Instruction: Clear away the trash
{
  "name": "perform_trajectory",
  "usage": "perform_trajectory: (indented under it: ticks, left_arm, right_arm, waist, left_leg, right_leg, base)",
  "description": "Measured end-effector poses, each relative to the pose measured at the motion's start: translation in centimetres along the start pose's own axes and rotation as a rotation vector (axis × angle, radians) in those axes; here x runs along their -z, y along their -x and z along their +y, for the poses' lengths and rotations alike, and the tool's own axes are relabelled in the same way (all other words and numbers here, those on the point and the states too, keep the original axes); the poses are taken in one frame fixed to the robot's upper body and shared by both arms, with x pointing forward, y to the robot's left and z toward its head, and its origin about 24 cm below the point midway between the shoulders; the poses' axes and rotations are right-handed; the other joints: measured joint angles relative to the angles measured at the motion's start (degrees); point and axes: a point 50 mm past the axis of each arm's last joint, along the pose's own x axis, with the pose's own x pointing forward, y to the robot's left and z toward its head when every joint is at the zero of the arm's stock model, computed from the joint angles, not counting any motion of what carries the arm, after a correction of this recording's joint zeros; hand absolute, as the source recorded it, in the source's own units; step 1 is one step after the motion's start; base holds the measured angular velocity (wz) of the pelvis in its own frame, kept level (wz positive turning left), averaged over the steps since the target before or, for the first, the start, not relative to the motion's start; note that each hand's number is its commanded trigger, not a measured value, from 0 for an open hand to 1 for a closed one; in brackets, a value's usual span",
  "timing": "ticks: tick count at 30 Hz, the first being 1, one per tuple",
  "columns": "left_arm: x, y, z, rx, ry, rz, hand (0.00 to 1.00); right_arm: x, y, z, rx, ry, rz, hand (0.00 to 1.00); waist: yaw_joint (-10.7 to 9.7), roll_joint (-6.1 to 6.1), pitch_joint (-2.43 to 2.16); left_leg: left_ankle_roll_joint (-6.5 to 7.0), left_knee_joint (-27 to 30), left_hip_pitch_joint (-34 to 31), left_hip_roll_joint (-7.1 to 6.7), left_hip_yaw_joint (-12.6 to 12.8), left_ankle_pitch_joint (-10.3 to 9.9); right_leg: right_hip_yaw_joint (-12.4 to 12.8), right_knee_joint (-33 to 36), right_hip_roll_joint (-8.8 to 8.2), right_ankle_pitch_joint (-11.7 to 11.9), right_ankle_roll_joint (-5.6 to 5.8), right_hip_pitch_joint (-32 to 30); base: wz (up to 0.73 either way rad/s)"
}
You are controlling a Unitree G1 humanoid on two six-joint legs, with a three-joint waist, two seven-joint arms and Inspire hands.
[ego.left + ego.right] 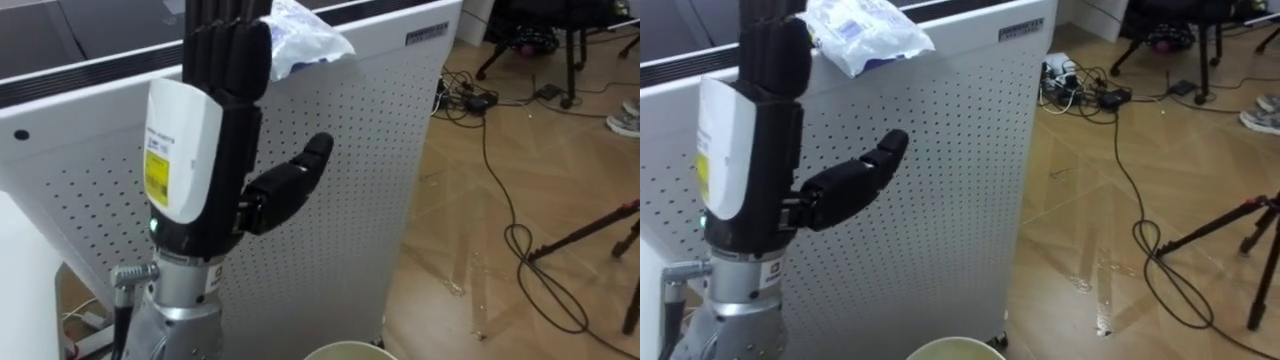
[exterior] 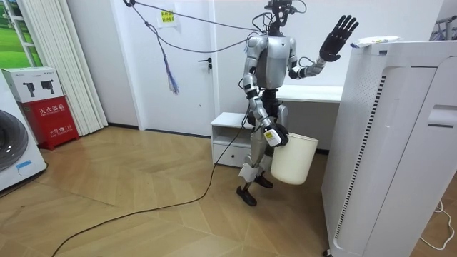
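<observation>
One crinkled wrapper point(image 1: 305, 40) atop perforated cabinet point(image 1: 350, 160); left hand point(image 1: 226, 75) flat.

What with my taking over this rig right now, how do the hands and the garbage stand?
Left robot hand: open, raised beside the crumpled plastic wrapper, not gripping it.
Right robot hand: at the rim of the white bin, by the hip.
Wrapper lies on top of the white air purifier.
Done: robot stands at the purifier. Left: grasp wrapper, drop it in the bin.

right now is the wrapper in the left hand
No, the left hand is open with straight fingers, and the wrapper lies on top of the white unit.
</observation>
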Motion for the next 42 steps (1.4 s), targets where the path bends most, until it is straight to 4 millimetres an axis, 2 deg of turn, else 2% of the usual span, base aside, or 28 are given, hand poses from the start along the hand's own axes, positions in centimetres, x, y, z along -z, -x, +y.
perform_trajectory:
  ticks: [7,12,14,15,16,17,18,20,21,22,23,24,25,27,32,35,40,42]
  left_arm:
    - [1.1,0.0,0.0,0.035,-0.052,0.007,0.00]
    - [1.4,-0.2,-0.1,0.036,-0.068,0.018,0.00]
    - [1.6,-0.4,-0.3,0.044,-0.088,0.008,0.00]
    - [1.7,-0.6,-0.4,0.044,-0.092,0.005,0.00]
    - [1.7,-0.7,-0.4,0.043,-0.096,0.008,0.00]
    - [1.8,-0.6,-0.5,0.049,-0.095,0.012,0.00]
    - [1.8,-0.6,-0.5,0.054,-0.101,0.012,0.00]
    - [2.0,-0.9,-0.4,0.046,-0.104,0.014,0.00]
    - [2.2,-1.1,-0.7,0.054,-0.106,0.009,0.00]
    - [2.3,-1.2,-1.0,0.066,-0.108,0.005,0.00]
    - [2.4,-1.2,-1.0,0.070,-0.113,0.007,0.00]
    - [2.6,-1.1,-1.0,0.075,-0.124,0.008,0.00]
    - [2.8,-0.9,-1.0,0.089,-0.147,0.008,0.00]
    - [3.0,-0.9,-1.1,0.100,-0.165,0.006,0.00]
    - [3.1,-0.8,-1.1,0.105,-0.171,0.014,0.00]
    - [3.1,-0.9,-1.0,0.105,-0.179,0.009,0.00]
    - [3.1,-0.9,-1.0,0.104,-0.181,0.009,0.00]
    - [3.0,-0.9,-0.9,0.100,-0.180,0.005,0.00]
  right_arm:
    - [-0.6,0.4,-0.7,0.005,0.027,-0.016,1.00]
    - [-0.8,0.5,-0.9,0.009,0.037,-0.022,1.00]
    - [-0.7,0.5,-0.8,0.008,0.037,-0.021,1.00]
    - [-0.7,0.5,-0.7,0.007,0.035,-0.021,1.00]
    - [-0.8,0.5,-0.7,0.005,0.036,-0.024,1.00]
    - [-0.7,0.5,-0.7,0.007,0.035,-0.019,1.00]
    - [-0.6,0.5,-0.7,0.005,0.043,-0.005,1.00]
    - [-0.7,0.4,-0.6,0.002,0.044,-0.001,1.00]
    - [-0.6,0.4,-0.6,0.005,0.042,0.004,1.00]
    - [-0.5,0.5,-0.9,0.012,0.043,0.015,1.00]
    - [-0.4,0.5,-0.9,0.011,0.043,0.020,1.00]
    - [-0.4,0.5,-0.8,0.008,0.042,0.019,1.00]
    - [-0.3,0.5,-0.7,-0.002,0.043,0.022,1.00]
    - [-0.2,0.4,-0.5,-0.016,0.057,0.029,1.00]
    - [0.3,0.4,-0.2,-0.029,0.072,0.060,1.00]
    - [0.4,0.4,-0.2,-0.028,0.074,0.064,1.00]
    - [0.6,0.5,-0.5,-0.021,0.078,0.074,1.00]
    - [0.6,0.5,-0.5,-0.021,0.077,0.077,1.00]
  waist:
    - [-0.9,0.65,-0.36]
    - [-1.1,0.75,-0.33]
    - [-1.0,0.85,-0.29]
    - [-0.8,0.99,-0.16]
    - [-0.9,1.39,0.08]
    - [-1.0,1.72,0.13]
    - [-0.8,1.76,0.01]
    - [-0.8,1.23,0.42]
    - [-1.2,0.91,0.66]
    - [-0.9,0.78,0.54]
    - [-0.6,0.50,0.39]
    - [0.1,0.33,0.39]
    - [0.7,0.15,0.35]
    - [0.6,0.33,0.39]
    - [0.4,0.56,0.30]
    - [0.7,0.69,0.21]
    - [0.9,1.59,-0.38]
    - [0.9,1.61,-0.39]
  left_leg:
    - [-0.35,-1.7,1.4,0.27,0.3,0.2]
    - [-0.60,-3.3,2.7,0.87,0.6,0.4]
    - [-0.80,-4.1,3.6,1.18,0.5,0.5]
    - [-0.83,-4.3,3.8,1.62,0.4,0.5]
    - [-1.15,-4.2,3.7,2.21,0.6,0.4]
    - [-1.57,-4.3,3.8,2.46,0.7,0.5]
    - [-2.04,-4.0,3.9,2.53,1.4,0.7]
    - [-2.77,-2.7,2.4,2.38,1.4,0.6]
    - [-3.63,-3.9,0.4,2.21,0.4,1.6]
    - [-2.22,-4.7,-1.3,2.07,0.2,3.7]
    - [-2.19,-4.7,-1.1,1.93,0.7,4.4]
    - [-2.12,-4.8,-1.0,1.88,1.9,4.5]
    - [-2.11,-4.8,-0.7,1.70,1.8,4.5]
    - [-2.10,-4.9,-0.2,1.58,1.5,4.4]
    - [-2.07,-4.9,0.8,1.75,1.6,4.4]
    - [-1.93,-5.0,1.0,1.72,1.4,4.3]
    - [-1.92,-4.9,1.3,1.64,1.4,4.3]
    - [-1.92,-4.9,1.4,1.58,1.4,4.3]
  right_leg:
    - [1.3,-0.4,0.59,0.1,-0.14,0.1]
    - [1.3,0.3,1.27,0.1,-0.19,0.0]
    - [1.0,2.5,1.54,-0.5,-1.12,-1.1]
    - [0.8,2.8,2.53,-0.9,-3.00,-3.1]
    - [1.0,0.7,3.72,2.2,-3.66,-5.7]
    - [0.4,0.1,3.99,3.7,-3.82,-6.3]
    - [0.9,0.4,3.98,4.0,-4.09,-5.5]
    - [6.0,0.2,3.89,4.0,-4.12,-4.9]
    - [10.5,0.2,3.72,4.2,-3.82,-4.9]
    - [12.0,0.4,3.38,4.2,-3.28,-5.4]
    - [11.6,0.3,3.25,4.2,-2.93,-5.7]
    - [10.0,0.1,3.12,4.2,-2.69,-6.0]
    - [8.0,-0.5,3.13,4.2,-2.63,-5.8]
    - [7.0,-1.1,2.92,4.5,-2.66,-4.6]
    - [6.6,-1.1,3.16,4.6,-2.71,-3.5]
    - [5.4,-0.8,3.13,4.6,-2.79,-3.6]
    - [5.3,-0.6,3.05,4.6,-2.86,-3.5]
    - [5.3,-0.6,3.10,4.6,-2.86,-3.4]
  base:
    - [-0.03]
    - [-0.06]
    - [-0.06]
    - [-0.07]
    - [0.00]
    - [-0.05]
    - [-0.11]
    - [0.02]
    - [0.32]
    - [0.22]
    - [0.00]
    - [-0.20]
    - [-0.20]
    - [-0.07]
    - [0.01]
    - [0.02]
    - [0.00]
    - [0.00]
